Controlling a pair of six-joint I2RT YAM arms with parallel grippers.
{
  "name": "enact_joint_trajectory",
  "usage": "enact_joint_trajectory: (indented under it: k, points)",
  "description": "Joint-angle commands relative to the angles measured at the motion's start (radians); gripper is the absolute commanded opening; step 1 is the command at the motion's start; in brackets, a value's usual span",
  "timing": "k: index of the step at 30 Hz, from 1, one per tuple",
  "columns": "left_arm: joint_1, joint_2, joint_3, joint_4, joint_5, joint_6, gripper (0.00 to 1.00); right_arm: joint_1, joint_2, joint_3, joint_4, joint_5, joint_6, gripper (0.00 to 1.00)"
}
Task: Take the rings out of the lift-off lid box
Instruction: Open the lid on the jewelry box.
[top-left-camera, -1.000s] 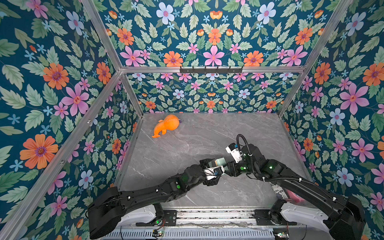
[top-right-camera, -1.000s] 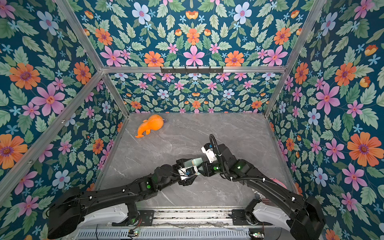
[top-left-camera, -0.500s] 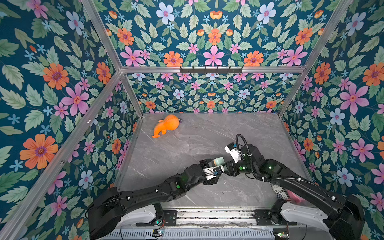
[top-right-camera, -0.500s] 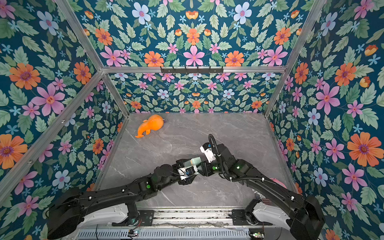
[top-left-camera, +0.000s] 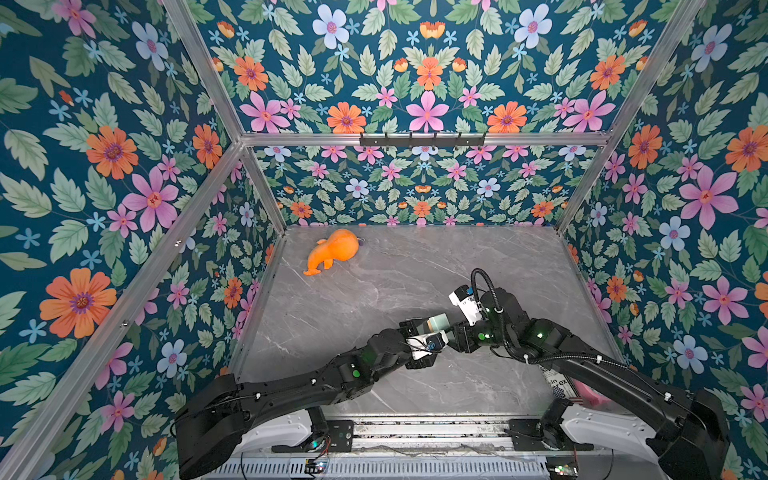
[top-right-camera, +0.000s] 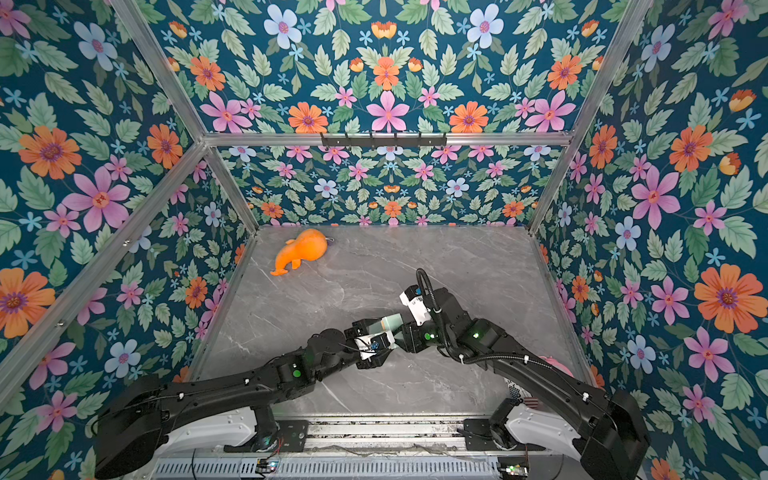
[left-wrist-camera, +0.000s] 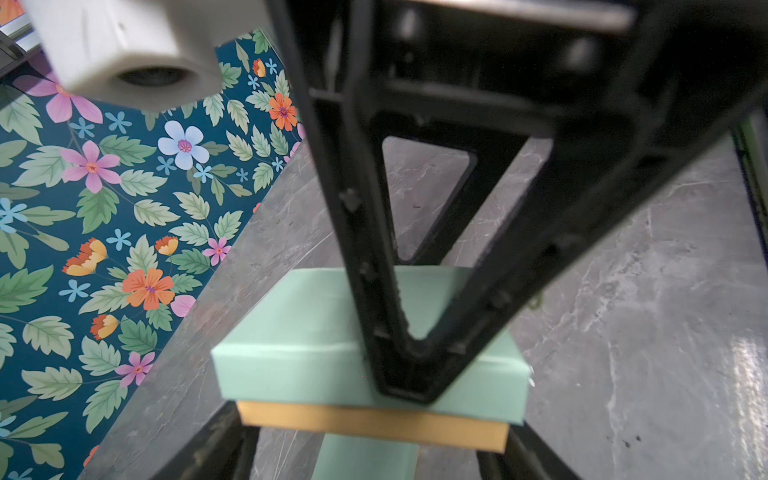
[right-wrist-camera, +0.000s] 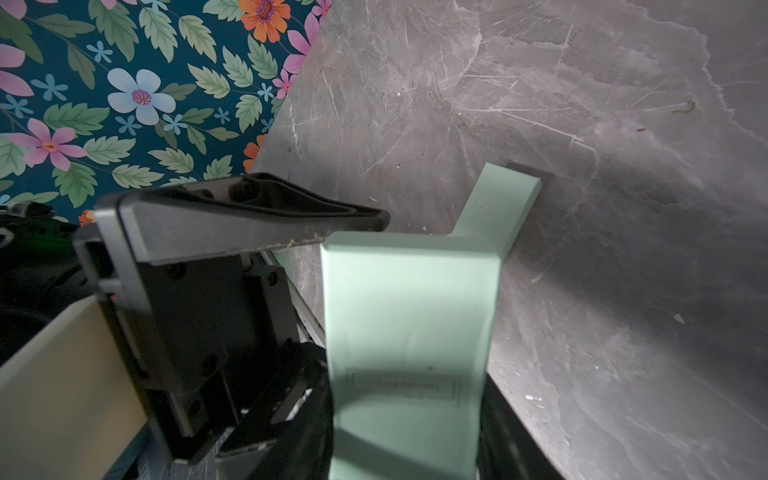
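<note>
The mint-green lift-off lid box (top-left-camera: 437, 323) hangs above the grey table near the front middle, between my two grippers in both top views. Its lid (left-wrist-camera: 316, 332) is on, with a tan band (left-wrist-camera: 374, 424) showing under it. My right gripper (right-wrist-camera: 407, 436) is shut on the box (right-wrist-camera: 409, 324) from the right. One right finger (left-wrist-camera: 374, 232) crosses the lid. My left gripper (left-wrist-camera: 374, 455) comes from the left, its fingers (left-wrist-camera: 224, 449) pressed against both ends of the tan band. The rings are hidden.
An orange plush toy (top-left-camera: 332, 251) lies at the back left of the table (top-left-camera: 415, 282). A printed packet (top-left-camera: 557, 380) and a pink item (top-left-camera: 592, 397) sit at the front right under my right arm. Floral walls close in three sides.
My left gripper's jaws have narrowed onto the box. Both arms have stayed almost where they were, and the right grip is unchanged.
</note>
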Motion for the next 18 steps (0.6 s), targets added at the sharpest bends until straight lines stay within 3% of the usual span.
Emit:
enact_joint_trajectory:
  k: [1, 13, 18]
  points:
    - [0.008, -0.005, -0.014, 0.012, -0.060, -0.003, 0.64, 0.002, -0.016, 0.001, -0.016, -0.016, -0.002, 0.42]
    - [0.014, 0.028, -0.036, 0.006, -0.112, 0.001, 0.59, 0.002, -0.064, 0.010, -0.061, 0.023, -0.015, 0.42]
    - [0.013, 0.052, -0.030, 0.031, -0.126, -0.036, 0.59, -0.001, -0.094, 0.012, -0.114, 0.129, -0.018, 0.42]
